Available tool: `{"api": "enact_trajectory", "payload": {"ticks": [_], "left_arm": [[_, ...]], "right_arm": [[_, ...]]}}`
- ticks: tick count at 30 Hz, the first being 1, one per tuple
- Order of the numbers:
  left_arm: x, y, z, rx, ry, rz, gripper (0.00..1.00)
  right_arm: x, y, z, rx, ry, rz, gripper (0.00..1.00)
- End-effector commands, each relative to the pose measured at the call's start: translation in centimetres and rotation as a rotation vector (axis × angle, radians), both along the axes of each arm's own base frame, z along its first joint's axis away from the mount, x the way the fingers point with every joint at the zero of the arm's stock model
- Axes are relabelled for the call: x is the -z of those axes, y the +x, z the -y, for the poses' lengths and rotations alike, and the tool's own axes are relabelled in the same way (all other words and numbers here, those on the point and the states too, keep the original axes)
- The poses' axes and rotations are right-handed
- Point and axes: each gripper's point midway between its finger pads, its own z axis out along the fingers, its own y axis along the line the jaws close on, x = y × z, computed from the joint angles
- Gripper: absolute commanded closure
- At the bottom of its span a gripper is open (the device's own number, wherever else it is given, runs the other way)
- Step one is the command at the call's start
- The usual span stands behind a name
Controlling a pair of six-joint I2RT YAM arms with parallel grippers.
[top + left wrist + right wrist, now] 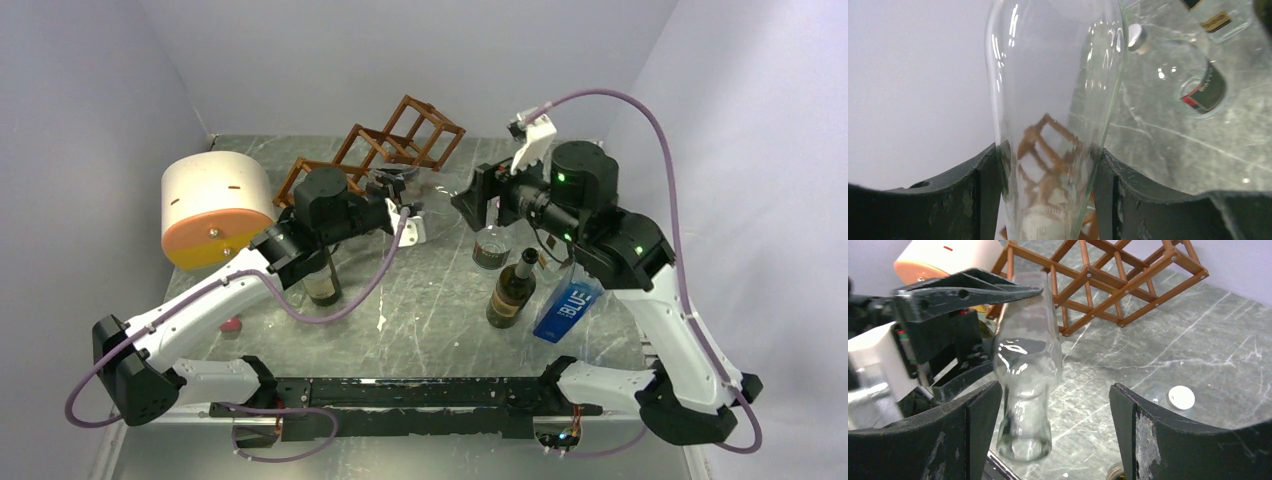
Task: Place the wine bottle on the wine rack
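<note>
Gripping the clear wine bottle [1028, 365] at its narrower part, the left gripper [1048, 156] is clamped tight; the right gripper [1054, 387] stands wide open around it. We see its long axis run bottom to top in both wrist frames, widening upward in the left one. Overhead, centre frame, the bottle barely shows, near the wine rack [1089, 274]. Grey marbled table [430, 300], pale walls.

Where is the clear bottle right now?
In the right wrist view the clear bottle is left of centre, clamped by the left gripper, between the fingers of the open right gripper, wine rack behind it.
</note>
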Motion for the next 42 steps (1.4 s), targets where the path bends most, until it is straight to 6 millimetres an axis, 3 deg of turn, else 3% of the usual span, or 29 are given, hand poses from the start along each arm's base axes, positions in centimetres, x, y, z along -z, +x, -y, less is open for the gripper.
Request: {"api": "enact_trajectory", "payload": {"ticks": [1, 6, 14, 22, 28, 32, 35, 37, 38, 41, 42], "left_arm": [[-4.6, 1.0, -0.2, -0.006, 0.05, 0.229, 0.93], [-4.3, 2.0, -0.4, -0.031, 0.133, 0.297, 0.93], [-5.1, 1.6, -0.1, 0.005, 0.147, 0.36, 0.93], [-5.5, 1.6, -0.2, -0.002, 0.14, 0.399, 0.93], [-5.5, 1.3, -0.3, 0.006, 0.134, 0.396, 0.93], [-5.7, 1.3, -0.4, -0.002, 0.126, 0.407, 0.93], [-5.9, 1.4, -0.5, -0.009, 0.12, 0.397, 0.93], [-6.5, 1.4, -0.6, -0.022, 0.083, 0.388, 0.84], [-6.8, 1.2, -0.6, -0.024, 0.058, 0.388, 0.75], [-7.6, 0.6, -0.8, -0.02, -0.014, 0.39, 0.38], [-7.8, 0.5, -0.8, -0.021, -0.029, 0.392, 0.31]], "right_arm": [[0.9, 1.3, -0.7, -0.025, -0.099, 0.009, 0.17], [1.5, 1.6, -2.3, -0.097, -0.11, 0.008, 0.16], [2.8, 2.1, -3.8, -0.156, -0.128, -0.009, 0.2], [6.3, 2.3, -4.9, -0.186, -0.16, -0.097, 0.25], [7.7, 2.9, -5.5, -0.184, -0.166, -0.132, 0.31], [8.2, 3.1, -5.9, -0.192, -0.168, -0.152, 0.43], [8.5, 3.2, -6.1, -0.192, -0.171, -0.163, 0.7], [8.3, 3.5, -5.8, -0.164, -0.168, -0.157, 0.96], [8.1, 3.7, -5.6, -0.144, -0.164, -0.151, 1.0], [6.8, 4.1, -5.5, -0.116, -0.133, -0.117, 1.0], [6.3, 4.2, -5.3, -0.103, -0.12, -0.103, 1.0]]}}
